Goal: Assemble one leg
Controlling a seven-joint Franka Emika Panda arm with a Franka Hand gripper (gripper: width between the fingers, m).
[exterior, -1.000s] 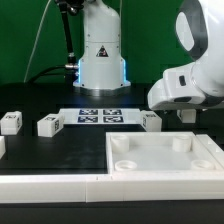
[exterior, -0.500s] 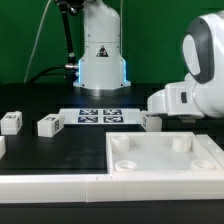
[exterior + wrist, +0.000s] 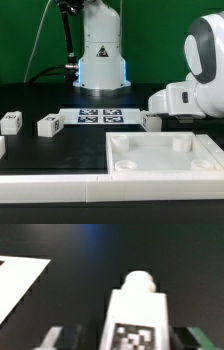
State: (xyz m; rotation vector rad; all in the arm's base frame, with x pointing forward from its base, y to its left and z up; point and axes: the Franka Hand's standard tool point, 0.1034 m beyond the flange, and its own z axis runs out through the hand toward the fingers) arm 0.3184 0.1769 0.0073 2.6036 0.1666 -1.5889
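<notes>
In the wrist view a white leg [image 3: 136, 308] with a black-and-white marker on its face lies between my gripper's [image 3: 128, 341] fingers [image 3: 58, 339]. Its rounded peg points away from the camera. Dark gaps show on both sides of it, so the jaws are open and do not touch it. In the exterior view this leg [image 3: 151, 121] is mostly hidden beneath my white hand [image 3: 180, 100], whose fingers are hidden there. Three more legs [image 3: 49, 125] [image 3: 10, 122] lie at the exterior view's left.
The large white plate [image 3: 160, 168] with round corner sockets lies in front, at the exterior view's right. The marker board [image 3: 100, 115] lies before the robot base [image 3: 100, 55]. A white rail [image 3: 50, 188] runs along the front. A flat white surface [image 3: 20, 280] shows in the wrist view.
My arm has moved a little over the leg beside the plate, mostly in the first half second. The legs and the plate have not moved.
</notes>
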